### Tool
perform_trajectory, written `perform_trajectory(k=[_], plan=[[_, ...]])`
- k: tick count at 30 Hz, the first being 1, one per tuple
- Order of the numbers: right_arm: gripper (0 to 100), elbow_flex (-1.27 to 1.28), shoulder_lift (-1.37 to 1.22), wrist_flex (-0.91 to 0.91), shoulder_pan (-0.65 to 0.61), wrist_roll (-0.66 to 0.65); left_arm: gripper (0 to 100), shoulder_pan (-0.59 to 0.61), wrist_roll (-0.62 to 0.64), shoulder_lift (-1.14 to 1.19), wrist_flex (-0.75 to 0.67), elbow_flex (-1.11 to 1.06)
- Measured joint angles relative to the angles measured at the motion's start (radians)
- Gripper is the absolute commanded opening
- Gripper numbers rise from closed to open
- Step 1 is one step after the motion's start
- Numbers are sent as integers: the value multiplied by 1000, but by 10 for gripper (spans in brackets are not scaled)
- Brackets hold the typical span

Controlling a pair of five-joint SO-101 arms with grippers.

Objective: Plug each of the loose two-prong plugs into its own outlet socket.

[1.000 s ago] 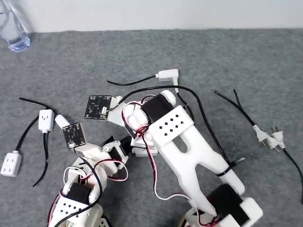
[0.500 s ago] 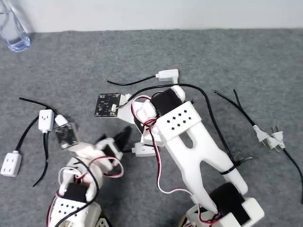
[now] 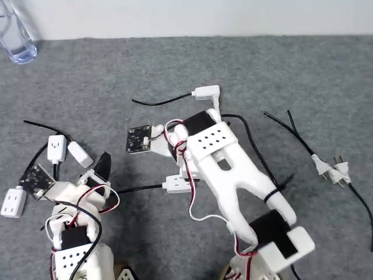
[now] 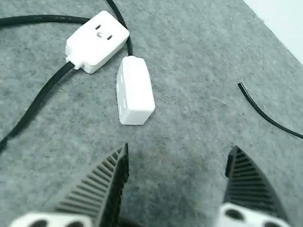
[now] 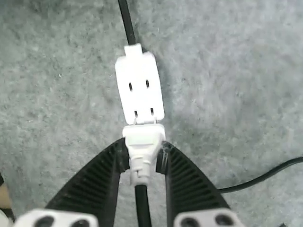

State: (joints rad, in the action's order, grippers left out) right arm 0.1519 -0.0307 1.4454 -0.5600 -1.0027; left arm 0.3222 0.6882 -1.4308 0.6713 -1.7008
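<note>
Two prongs of the white plug (image 5: 143, 142) meet the end slots of a white outlet block (image 5: 139, 90). The right claw (image 5: 143, 150) is clenched on the plug's body behind them, in line with the block, probably so a straight push seats it. The left claw (image 4: 179, 158) hangs spread and empty near a spare outlet block (image 4: 135, 92) on the table (image 4: 199, 71), likely free to brace one. The right wrist view shows the prong-to-slot contact, which the arm covers from above. The high view adds three loose plugs (image 3: 322, 168) lying close together beyond the right arm.
</note>
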Motion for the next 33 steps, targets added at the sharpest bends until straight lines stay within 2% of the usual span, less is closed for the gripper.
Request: perform_trajectory(k=[10, 33], plan=[[9, 48, -71, -69, 31, -35, 318, -40, -5, 0, 0, 0], [9, 49, -84, -72, 6, -18, 318, -43, -8, 0, 0, 0]])
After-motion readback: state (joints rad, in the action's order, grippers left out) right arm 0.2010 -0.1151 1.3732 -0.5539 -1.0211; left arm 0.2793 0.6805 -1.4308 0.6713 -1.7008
